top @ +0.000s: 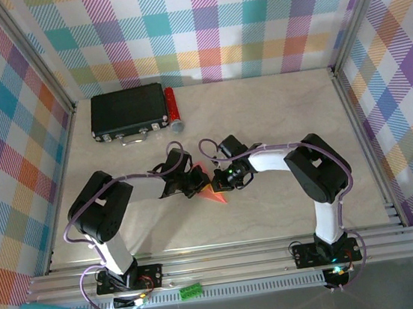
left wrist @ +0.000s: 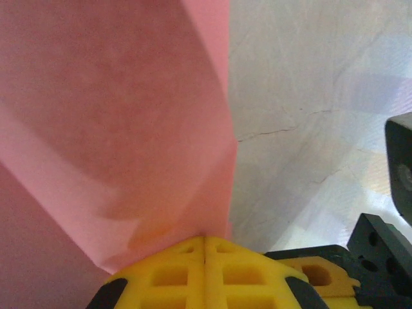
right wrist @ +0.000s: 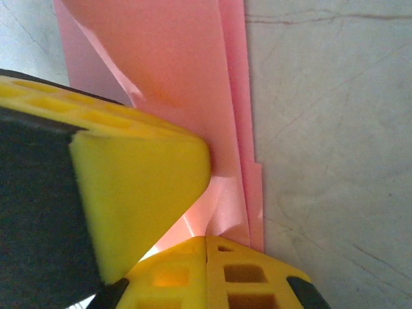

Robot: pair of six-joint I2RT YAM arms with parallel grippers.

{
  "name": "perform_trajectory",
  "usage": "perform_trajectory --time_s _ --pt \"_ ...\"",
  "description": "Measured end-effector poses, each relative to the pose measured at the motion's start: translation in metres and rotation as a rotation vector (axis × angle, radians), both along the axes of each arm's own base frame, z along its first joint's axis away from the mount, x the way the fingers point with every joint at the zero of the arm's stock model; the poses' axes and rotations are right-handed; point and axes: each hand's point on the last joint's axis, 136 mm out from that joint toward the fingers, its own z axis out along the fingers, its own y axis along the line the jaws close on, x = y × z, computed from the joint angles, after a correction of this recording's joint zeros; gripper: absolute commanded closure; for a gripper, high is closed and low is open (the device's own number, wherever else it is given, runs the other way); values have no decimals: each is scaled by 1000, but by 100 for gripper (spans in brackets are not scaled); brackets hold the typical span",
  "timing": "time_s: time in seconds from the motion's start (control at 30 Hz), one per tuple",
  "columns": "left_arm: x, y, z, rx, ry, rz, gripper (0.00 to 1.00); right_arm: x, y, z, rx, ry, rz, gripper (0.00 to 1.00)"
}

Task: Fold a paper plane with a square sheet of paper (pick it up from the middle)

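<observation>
I saw the paper plane (top: 215,195) only partly folded at mid-bench (top: 277,116), my left claw (left wrist: 205,239) and right claw (right wrist: 206,239) both clenched on its layers, so I judged more folding remained.

This is a robot test lab. Two robot arms, the left arm (top: 105,220) and the right arm (top: 319,178), are bolted to metal rails (top: 227,261) at the near edge of a pale table (top: 262,117). Bright checked cloth walls (top: 206,26) stand on the left, right and far sides.
</observation>
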Motion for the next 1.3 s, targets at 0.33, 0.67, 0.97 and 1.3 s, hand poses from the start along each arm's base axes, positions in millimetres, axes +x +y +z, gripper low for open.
perform_trajectory --time_s 0.33,0.67,0.97,1.3 --pt "4 5 -2 -9 -12 -29 95 0 -5 -3 9 12 -7 98" --pt "26 17 -2 -90 21 -58 95 3 -9 -6 36 4 -8 99" --pt "78 66 0 -33 -55 66 95 3 -9 -6 41 0 -4 99" --pt "92 82 0 22 -103 68 95 3 -9 -5 51 -8 -3 98"
